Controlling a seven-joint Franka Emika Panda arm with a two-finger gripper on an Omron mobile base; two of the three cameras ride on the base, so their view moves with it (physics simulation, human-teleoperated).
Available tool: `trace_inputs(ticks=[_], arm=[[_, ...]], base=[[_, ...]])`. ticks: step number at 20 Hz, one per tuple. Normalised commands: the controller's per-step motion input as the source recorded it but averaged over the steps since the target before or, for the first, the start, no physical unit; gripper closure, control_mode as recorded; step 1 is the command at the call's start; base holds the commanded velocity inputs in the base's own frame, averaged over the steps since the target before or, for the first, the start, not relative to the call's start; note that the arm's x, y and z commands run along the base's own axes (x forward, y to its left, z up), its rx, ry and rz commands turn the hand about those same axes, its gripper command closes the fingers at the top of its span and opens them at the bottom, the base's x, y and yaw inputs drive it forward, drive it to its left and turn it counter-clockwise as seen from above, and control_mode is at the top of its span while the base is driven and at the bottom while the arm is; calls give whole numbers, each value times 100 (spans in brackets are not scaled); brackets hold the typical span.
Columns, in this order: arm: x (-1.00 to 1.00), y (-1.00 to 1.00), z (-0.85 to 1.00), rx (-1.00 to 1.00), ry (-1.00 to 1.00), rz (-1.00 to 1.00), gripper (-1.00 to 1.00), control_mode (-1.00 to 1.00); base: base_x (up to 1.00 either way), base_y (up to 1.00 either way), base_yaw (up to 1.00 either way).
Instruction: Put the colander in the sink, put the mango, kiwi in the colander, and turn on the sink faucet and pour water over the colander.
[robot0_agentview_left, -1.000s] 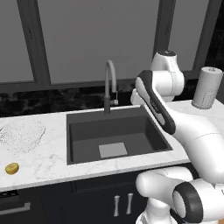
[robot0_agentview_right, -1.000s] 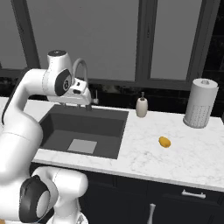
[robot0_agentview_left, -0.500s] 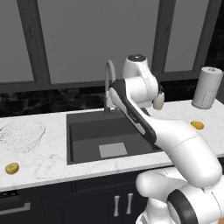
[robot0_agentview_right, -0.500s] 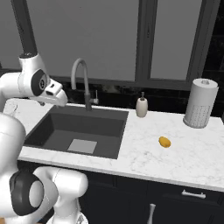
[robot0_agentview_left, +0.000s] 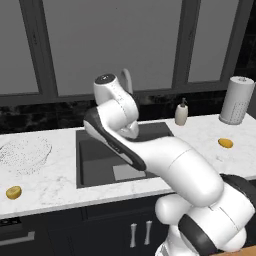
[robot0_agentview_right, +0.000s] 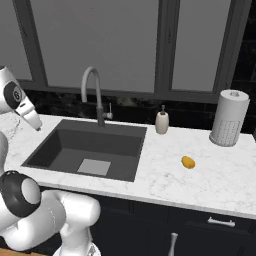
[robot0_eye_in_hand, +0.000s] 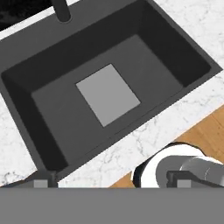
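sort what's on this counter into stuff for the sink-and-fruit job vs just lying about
For the job: colander, sink, mango, kiwi, faucet.

Lying about: soap bottle, paper towel roll.

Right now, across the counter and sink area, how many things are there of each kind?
Fruit: 2, the mango and the kiwi
Colander: 1
Sink: 1
Sink faucet: 1
Soap bottle: 1
Paper towel roll: 1
Total: 7
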Motion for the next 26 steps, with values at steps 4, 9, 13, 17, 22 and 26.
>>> trace_inputs(ticks=[4,9,13,17,22,26], arm=[[0,86,-16,0,2,-30,-100,-100],[-8,70,-23,0,4,-18,-100,-100],[-7,59,-27,2,2,-3,-100,-100],[-15,45,-34,4,0,11,-100,-100],[-13,42,-21,4,0,25,-100,-100],[0,35,-3,6,0,33,-100,-100]], base=[[0,0,0],[0,0,0],[0,0,0],[0,0,0],[0,0,0],[0,0,0]])
